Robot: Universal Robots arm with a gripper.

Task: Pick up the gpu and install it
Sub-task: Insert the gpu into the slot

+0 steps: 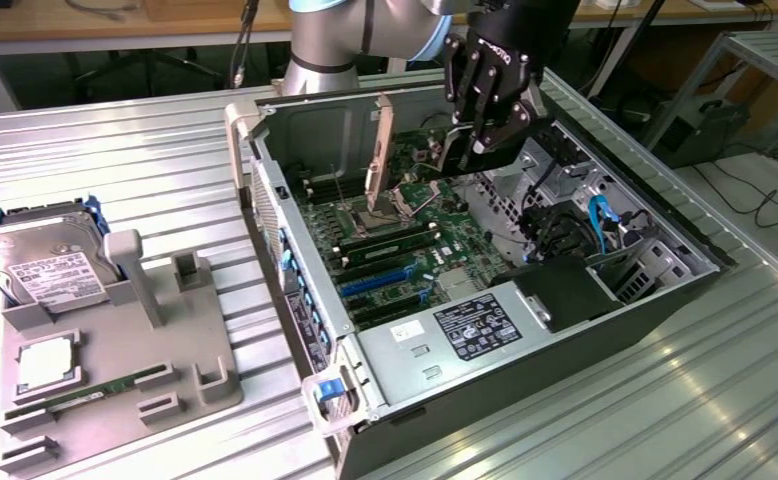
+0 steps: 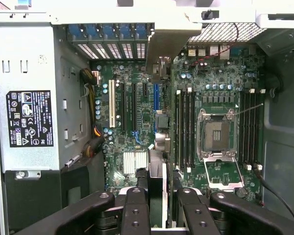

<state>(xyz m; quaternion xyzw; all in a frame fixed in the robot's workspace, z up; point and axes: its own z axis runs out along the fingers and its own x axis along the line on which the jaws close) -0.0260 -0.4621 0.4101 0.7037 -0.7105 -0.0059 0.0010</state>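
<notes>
Black multi-finger gripper (image 1: 476, 145) clamped on the gpu (image 2: 161, 49), a thin green card with pale metal bracket, holding it edge-down just above the green motherboard (image 2: 132, 132) inside the open case, probably so its edge can meet a slot.

Bright, even daylight-like lighting across the ribbed metal tabletop (image 1: 122, 150), with pale glare along its ridges at the exterior view's lower right. Soft shadows only, deepest inside the open computer case (image 1: 656, 300) beside the power supply (image 1: 476, 325). Slightly overexposed floor patch at the exterior view's right. Mild softness overall in the exterior view. Closer in, sharp and well lit on the motherboard (image 2: 137, 127); washed-out highlights along the case rim; dark, slightly blurred gripper (image 2: 157, 210) in the foreground.
</notes>
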